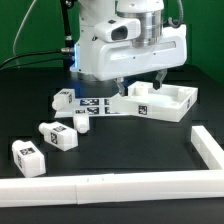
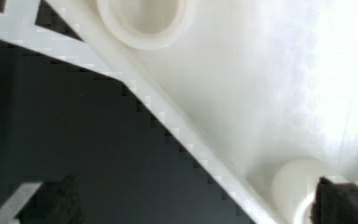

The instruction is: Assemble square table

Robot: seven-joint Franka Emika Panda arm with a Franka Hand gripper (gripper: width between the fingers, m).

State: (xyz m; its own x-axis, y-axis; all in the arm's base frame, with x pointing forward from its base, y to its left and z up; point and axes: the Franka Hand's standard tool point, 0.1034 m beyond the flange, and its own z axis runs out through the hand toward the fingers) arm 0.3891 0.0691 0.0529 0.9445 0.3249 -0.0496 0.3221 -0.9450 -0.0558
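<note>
The white square tabletop (image 1: 165, 101) lies on the black table at the exterior view's right, rim up. It fills much of the wrist view (image 2: 247, 90), with a round corner hole (image 2: 149, 18) showing. My gripper (image 1: 140, 86) hangs low over the tabletop's near left edge. It is open, and its two dark fingers stand wide apart in the wrist view (image 2: 194, 205). The tabletop's edge runs between them, one finger (image 2: 43, 202) over the black table and the other over the tray. Several white tagged legs (image 1: 57, 135) lie loose to the left.
The marker board (image 1: 97, 105) lies flat left of the tabletop, with one leg (image 1: 62, 98) at its far end. A long white L-shaped rail (image 1: 110, 186) runs along the front and up the right side (image 1: 208, 145). Cables hang behind the arm.
</note>
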